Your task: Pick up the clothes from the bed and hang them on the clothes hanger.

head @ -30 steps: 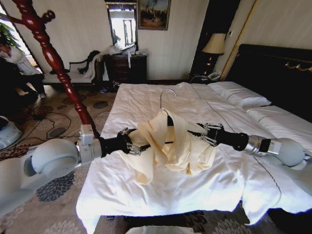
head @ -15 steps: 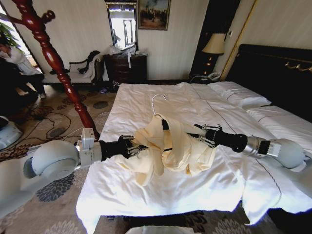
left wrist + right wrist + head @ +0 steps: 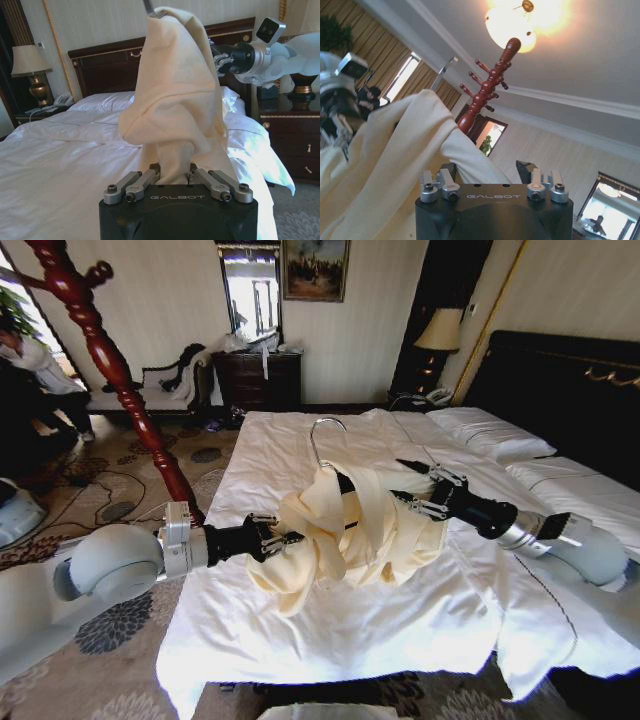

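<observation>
The cream clothes [image 3: 345, 535] hang bunched over the black clothes hanger [image 3: 343, 483], held above the bed [image 3: 330, 635]. The hanger's silver hook [image 3: 320, 435] points up. My left gripper [image 3: 285, 538] is shut on a fold of the clothes [image 3: 175, 95] at the bundle's left side, which the left wrist view shows pinched between its fingers [image 3: 173, 172]. At the right side of the bundle my right gripper [image 3: 400, 482] is open, its fingers spread. In the right wrist view the clothes [image 3: 395, 150] drape beside one finger of that gripper [image 3: 486, 167], and the hook [image 3: 445, 70] rises behind.
A tall red wooden coat stand [image 3: 100, 350] rises left of the bed, on patterned carpet. White pillows [image 3: 490, 430] and the dark headboard [image 3: 570, 390] lie to the right. A lamp [image 3: 440, 330] and a dark dresser [image 3: 260, 380] stand at the far wall.
My right gripper has opened its fingers and tilted upward. The hanger hook and the bundle of clothes have risen slightly. The left gripper has closed on the clothes.
</observation>
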Controlling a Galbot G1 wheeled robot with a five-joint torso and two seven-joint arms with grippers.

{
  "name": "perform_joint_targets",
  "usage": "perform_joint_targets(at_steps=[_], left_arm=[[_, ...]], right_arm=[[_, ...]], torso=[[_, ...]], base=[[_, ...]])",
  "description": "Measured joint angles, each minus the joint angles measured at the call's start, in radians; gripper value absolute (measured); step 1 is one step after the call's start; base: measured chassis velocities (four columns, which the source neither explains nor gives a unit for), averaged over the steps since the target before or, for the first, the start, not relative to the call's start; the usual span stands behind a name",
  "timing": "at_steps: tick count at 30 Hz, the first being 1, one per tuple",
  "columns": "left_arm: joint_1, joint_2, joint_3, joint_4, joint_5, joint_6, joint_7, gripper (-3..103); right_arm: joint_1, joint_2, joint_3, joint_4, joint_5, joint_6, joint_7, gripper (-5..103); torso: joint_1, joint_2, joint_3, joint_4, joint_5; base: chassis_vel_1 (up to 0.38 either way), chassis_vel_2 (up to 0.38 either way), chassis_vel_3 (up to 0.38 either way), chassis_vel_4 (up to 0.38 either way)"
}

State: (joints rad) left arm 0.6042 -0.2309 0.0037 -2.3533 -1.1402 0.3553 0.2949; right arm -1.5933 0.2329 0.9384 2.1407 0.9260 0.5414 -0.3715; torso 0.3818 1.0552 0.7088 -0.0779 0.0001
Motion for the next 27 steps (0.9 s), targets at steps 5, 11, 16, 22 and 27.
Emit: perform_joint_targets(at_steps=[5,11,16,22,27], left_arm=[[0.012,-0.015,0.009,0.021,0.003,0.013,-0.008,16],[0.016,-0.030,0.009,0.044,-0.006,0.014,-0.012,16],[0.020,-0.046,0.012,0.082,-0.015,0.015,-0.032,16],[0.006,-0.087,-0.003,0.164,-0.061,0.015,-0.128,16],[-0.017,-0.112,-0.075,0.251,-0.092,0.060,-0.278,16]], right_arm=[[0.002,0.001,0.000,0.056,0.147,-0.022,0.055,84],[0.002,0.013,-0.002,0.099,0.240,-0.056,0.171,100],[0.004,0.028,0.001,0.115,0.223,-0.081,0.245,100],[-0.011,0.056,0.007,0.102,0.033,-0.169,0.376,100],[0.015,0.099,0.013,0.076,0.006,-0.206,0.453,100]], torso=[[0.000,0.000,0.000,0.0003,-0.0002],[0.000,0.000,0.000,-0.0002,-0.0002],[0.000,0.000,0.000,0.0001,-0.0001],[0.000,0.000,0.000,0.0000,-0.0001],[0.000,0.000,0.000,0.0001,-0.0006]], base=[[0.000,0.000,0.000,0.000],[0.000,0.000,0.000,0.000],[0.000,0.000,0.000,0.000],[0.000,0.000,0.000,0.000],[0.000,0.000,0.000,0.000]])
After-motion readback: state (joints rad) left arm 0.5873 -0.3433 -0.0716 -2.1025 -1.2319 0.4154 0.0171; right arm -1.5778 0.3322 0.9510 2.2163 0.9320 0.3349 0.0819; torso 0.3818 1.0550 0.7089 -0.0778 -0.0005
